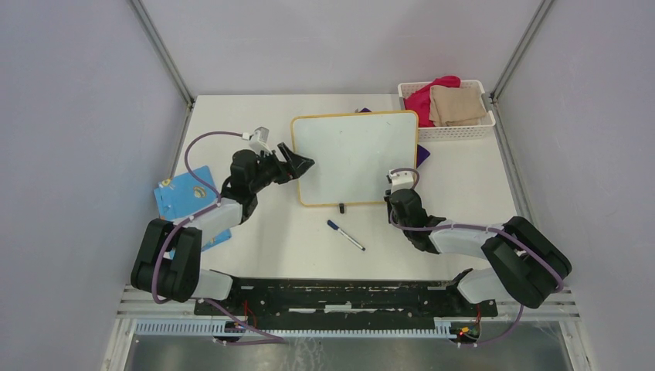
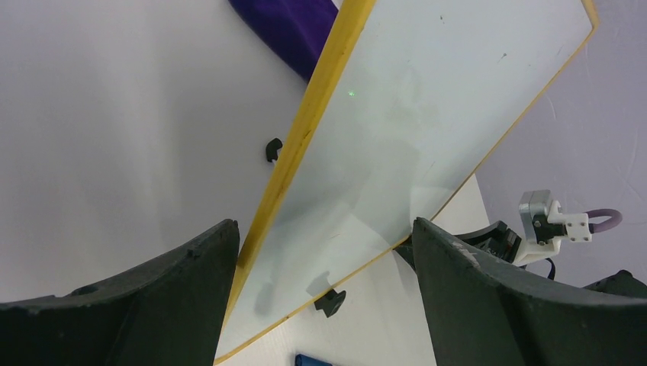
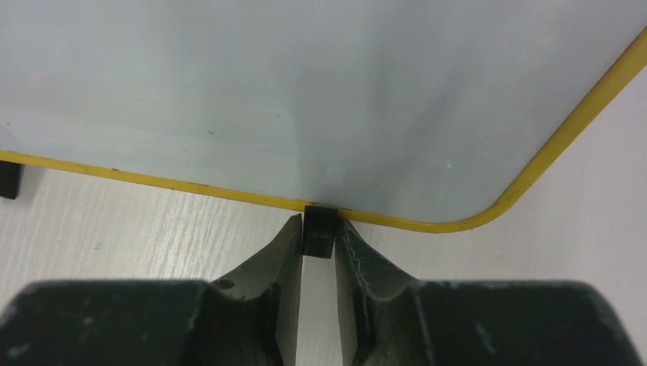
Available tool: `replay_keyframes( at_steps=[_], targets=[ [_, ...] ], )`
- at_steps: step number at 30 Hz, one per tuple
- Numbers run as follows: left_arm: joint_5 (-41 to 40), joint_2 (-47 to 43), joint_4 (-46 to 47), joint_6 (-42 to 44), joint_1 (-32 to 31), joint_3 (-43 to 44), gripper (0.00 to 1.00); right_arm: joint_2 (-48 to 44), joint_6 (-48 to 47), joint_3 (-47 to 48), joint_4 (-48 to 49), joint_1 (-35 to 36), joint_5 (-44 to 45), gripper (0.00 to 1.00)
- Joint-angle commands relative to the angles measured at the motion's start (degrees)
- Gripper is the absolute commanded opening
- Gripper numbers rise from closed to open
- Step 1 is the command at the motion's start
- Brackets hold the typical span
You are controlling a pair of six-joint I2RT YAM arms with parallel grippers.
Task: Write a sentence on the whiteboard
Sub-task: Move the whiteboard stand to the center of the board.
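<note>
- Evidently in the set-up step, with the whiteboard (image 1: 355, 158) tilted up toward the far edge of the bench (image 1: 286, 255), blank, no sentence on it yet.
- Pinching a black foot (image 3: 320, 216) on the board's near rim with the right gripper (image 3: 319, 242), clenched; straddling the left rim with the left gripper (image 1: 300, 165), released and wide.
- Next, probably: steadying the board, then fetching the marker (image 1: 345, 235) lying loose toward the near edge.

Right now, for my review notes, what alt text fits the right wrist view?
The right tool pinches a small black foot on the near edge of the whiteboard, whose surface here is blank inside its yellow frame. A second foot shows at far left.
</note>
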Motion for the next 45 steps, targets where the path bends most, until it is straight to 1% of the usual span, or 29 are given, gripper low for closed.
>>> replay_keyframes(
  at_steps=[1, 11, 20, 28, 31, 34, 35, 37, 40, 43, 45],
  targets=[
    [1.47, 0.23, 3.68, -0.86, -1.74, 1.32, 0.88, -0.95, -0.38, 1.11, 4.16, 0.03, -1.87, 0.25],
    [0.57, 1.92, 3.73, -0.34, -5.9, 3.04, 0.86, -1.22, -0.42, 1.21, 4.13, 0.66, -3.11, 0.2],
    [-0.53, 3.34, 3.46, 0.05, -8.77, 3.98, 0.85, -1.63, -0.97, 1.39, 3.21, 1.02, -2.78, 0.19],
    [-4.88, 0.78, -2.5, 3.0, -8.82, 4.41, 0.87, -1.74, -1.05, 1.01, 2.64, 0.98, -1.88, 0.2],
    [-6.95, -0.71, -4.29, 3.54, -8.82, 4.38, 0.89, -1.9, -1.15, 1.01, 2.53, 0.97, -1.87, 0.23],
    [-9.6, -2.64, -6.66, 4.16, -8.79, 4.35, 0.94, -2.57, -1.27, 0.63, 2.52, 1.0, -1.8, 0.31],
    [-10.3, -3.29, -7.56, 4.48, -8.81, 4.46, 0.99, -2.91, -1.38, 0.47, 2.48, 1.0, -1.79, 0.35],
    [-11.64, -4.68, -9.3, 4.86, -8.77, 4.76, 1.0, -3.8, -1.56, 0.21, 2.4, 1.0, -1.82, 0.42],
    [-13.33, -6.59, -12.42, 5.39, -8.82, 5.64, 1.0, -5.1, -1.75, -0.08, 1.79, 1.07, -1.81, 0.49],
    [-15.81, -9.38, -16.87, 6.52, -8.85, 6.38, 1.0, -7.13, -1.96, -0.48, 0.14, 1.02, -1.7, 0.53],
    [-18.97, -12.47, -20.62, 7.01, -8.8, 6.6, 1.0, -9.6, -1.96, -1.09, -1.17, 1.03, -1.8, 0.55]
  ],
)
